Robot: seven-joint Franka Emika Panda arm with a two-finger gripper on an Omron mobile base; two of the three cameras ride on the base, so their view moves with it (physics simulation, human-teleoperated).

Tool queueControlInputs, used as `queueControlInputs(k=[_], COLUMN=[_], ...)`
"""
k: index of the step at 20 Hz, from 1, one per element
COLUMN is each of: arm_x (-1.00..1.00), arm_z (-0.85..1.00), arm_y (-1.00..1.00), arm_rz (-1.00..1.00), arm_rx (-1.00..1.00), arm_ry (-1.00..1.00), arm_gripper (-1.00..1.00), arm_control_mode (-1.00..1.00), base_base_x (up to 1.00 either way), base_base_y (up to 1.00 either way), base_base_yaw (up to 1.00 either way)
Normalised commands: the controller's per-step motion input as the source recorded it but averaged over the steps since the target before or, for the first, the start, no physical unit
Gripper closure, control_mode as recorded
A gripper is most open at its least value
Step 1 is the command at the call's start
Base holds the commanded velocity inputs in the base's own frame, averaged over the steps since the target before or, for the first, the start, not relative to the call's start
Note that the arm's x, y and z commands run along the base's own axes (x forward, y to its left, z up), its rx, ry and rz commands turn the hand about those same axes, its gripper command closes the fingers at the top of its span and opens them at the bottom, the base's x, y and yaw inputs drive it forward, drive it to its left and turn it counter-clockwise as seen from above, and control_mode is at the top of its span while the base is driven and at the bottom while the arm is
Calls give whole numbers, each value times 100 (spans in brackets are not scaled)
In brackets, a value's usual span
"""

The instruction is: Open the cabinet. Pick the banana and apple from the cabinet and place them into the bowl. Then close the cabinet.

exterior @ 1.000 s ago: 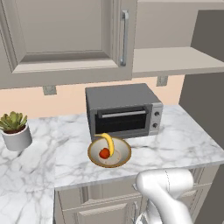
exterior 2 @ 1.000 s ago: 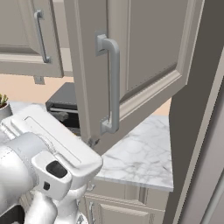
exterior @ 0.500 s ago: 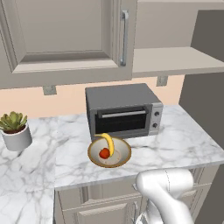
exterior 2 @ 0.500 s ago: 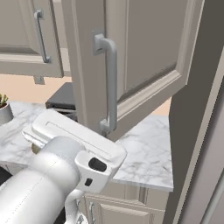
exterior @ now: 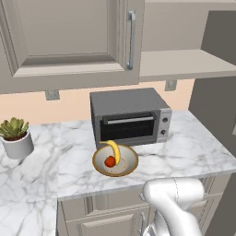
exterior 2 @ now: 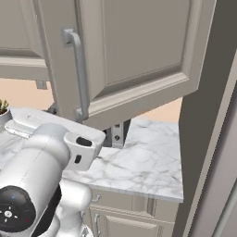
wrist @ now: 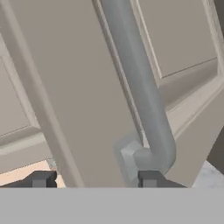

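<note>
Since the earlier frame the arm has pushed the door further towards closed, the gripper (wrist: 94, 179) standing open at the door's free edge, while banana (exterior: 114, 151) and apple (exterior: 109, 162) are seen in the bowl (exterior: 129, 167), so only closing the cabinet (exterior 2: 139, 51) is left

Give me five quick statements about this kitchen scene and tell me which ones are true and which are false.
1. The small curved yellow banana lies in the wide cream bowl with the golden-brown rim. True.
2. The small round red apple sits on the open shelf of the taupe wall cabinet. False: it is in the bowl beside the banana.
3. The grey toaster oven stands on the marble counter behind the bowl. True.
4. Both cabinet doors are shut. False: the right door stands swung open.
5. The green succulent in its white pot stands right of the oven. False: it stands to its left.
</note>
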Motion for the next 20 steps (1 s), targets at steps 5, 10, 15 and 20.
queueControlInputs(k=[5,10,15,20], arm_x=[100,100,100,100], arm_z=[-45,-34,-31,-30], arm_y=[43,30,25,25], arm_rz=[11,13,12,11], arm_rx=[7,13,18,18], arm_ry=[-1,0,0,0], arm_gripper=[-100,-100,-100,-100], arm_control_mode=[-100,-100,-100,-100], base_base_x=[0,0,0,0], base_base_y=[0,0,0,0], base_base_yaw=[0,0,0,0])
